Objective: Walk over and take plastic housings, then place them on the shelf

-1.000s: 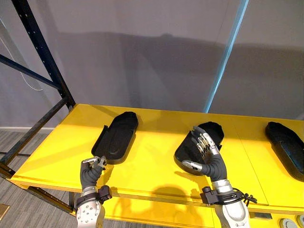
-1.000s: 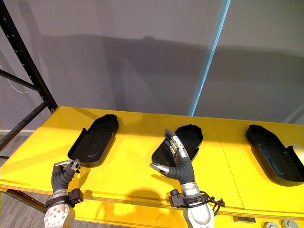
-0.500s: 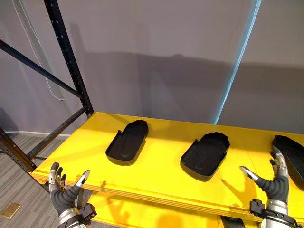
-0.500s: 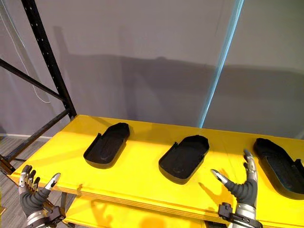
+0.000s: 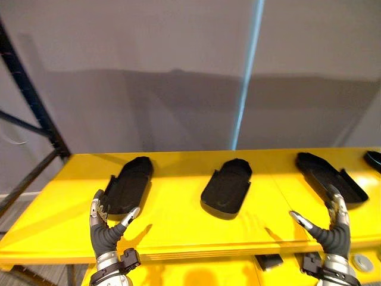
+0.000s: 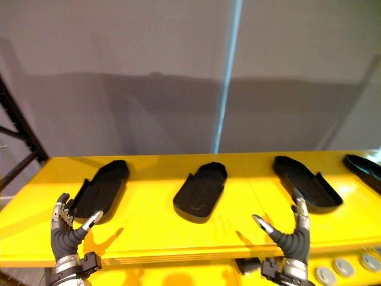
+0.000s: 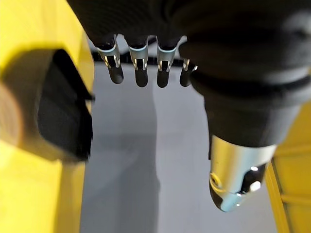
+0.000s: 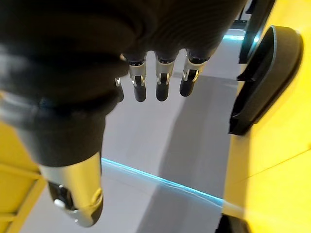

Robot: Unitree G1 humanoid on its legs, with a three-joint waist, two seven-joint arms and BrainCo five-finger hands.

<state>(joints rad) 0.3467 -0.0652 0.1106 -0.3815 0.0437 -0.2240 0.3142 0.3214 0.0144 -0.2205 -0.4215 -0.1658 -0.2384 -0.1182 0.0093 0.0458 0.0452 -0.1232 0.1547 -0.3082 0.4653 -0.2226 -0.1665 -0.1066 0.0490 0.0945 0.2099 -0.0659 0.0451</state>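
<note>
Three black plastic housings lie in a row on the yellow shelf [image 5: 178,220]: a left one [image 5: 128,185], a middle one [image 5: 226,186] and a right one [image 5: 330,176]. The end of another housing [image 6: 363,164] shows at the far right. My left hand [image 5: 104,229] is raised at the shelf's front edge, just in front of the left housing, open and holding nothing. My right hand [image 5: 330,229] is up near the front edge below the right housing, also open and holding nothing. The left wrist view shows the left housing [image 7: 63,116] past straight fingers; the right wrist view shows the right housing [image 8: 265,73].
A dark rack upright [image 5: 30,107] with braces stands at the left end of the shelf. A grey wall with a light blue strip [image 5: 247,71] is behind. A lower yellow board [image 5: 196,277] and round silver parts [image 6: 345,268] show under the front edge.
The camera has swung to the right, so the rack post sits further left and a further housing comes in at the right. The right hand stays open; the left one has opened and is higher, over the front edge.
</note>
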